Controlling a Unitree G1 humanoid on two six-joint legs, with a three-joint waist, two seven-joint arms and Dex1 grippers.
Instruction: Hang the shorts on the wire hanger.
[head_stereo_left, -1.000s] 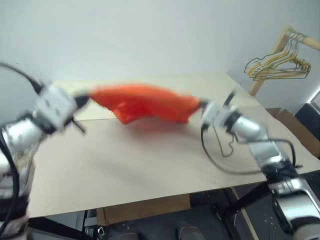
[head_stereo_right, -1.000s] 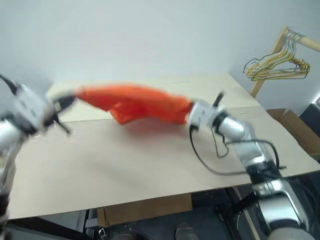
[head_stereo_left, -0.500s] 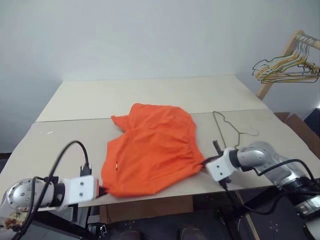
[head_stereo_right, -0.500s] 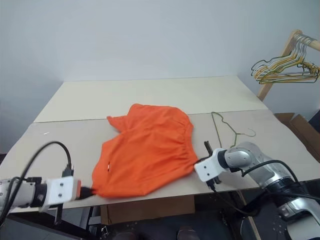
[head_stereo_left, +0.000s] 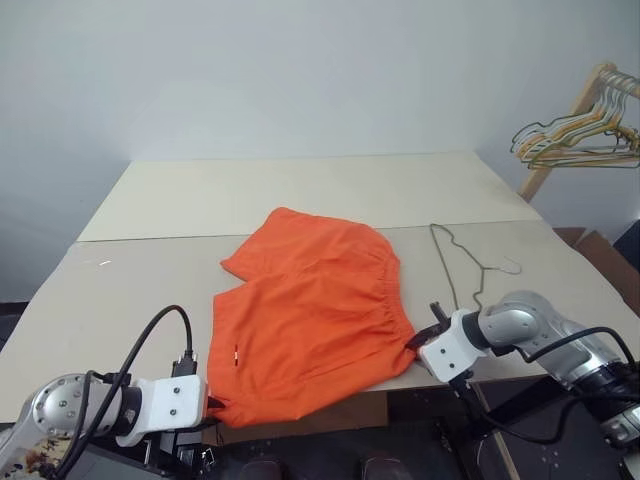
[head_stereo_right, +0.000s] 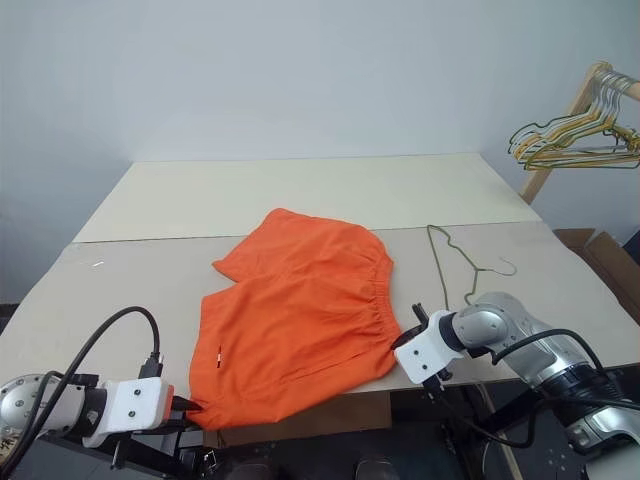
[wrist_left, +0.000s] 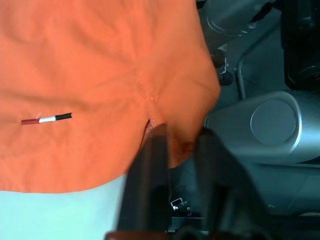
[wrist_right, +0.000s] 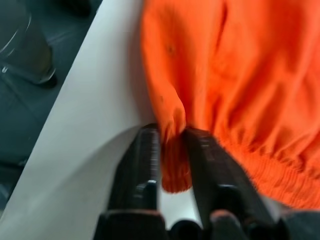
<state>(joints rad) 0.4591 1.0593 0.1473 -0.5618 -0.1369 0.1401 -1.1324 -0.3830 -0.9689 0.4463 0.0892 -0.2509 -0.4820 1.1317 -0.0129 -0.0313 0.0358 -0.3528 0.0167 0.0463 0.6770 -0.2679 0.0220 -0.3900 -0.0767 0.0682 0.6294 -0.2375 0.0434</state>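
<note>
We are now seeing the shorts (head_stereo_left: 310, 320) lying spread flat on the table (head_stereo_left: 130, 290), no longer swinging stretched in the air.

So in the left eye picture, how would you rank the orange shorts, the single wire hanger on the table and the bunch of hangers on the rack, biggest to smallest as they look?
1. The shorts, easily the largest.
2. The bunch of hangers, though it hangs farther off.
3. The wire hanger.

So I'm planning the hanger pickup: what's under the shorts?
The shorts lie spread on the table, their near edge hanging over its front. The hanger lies apart, beside them, not under. Whatever the fabric covers cannot be seen.
</note>
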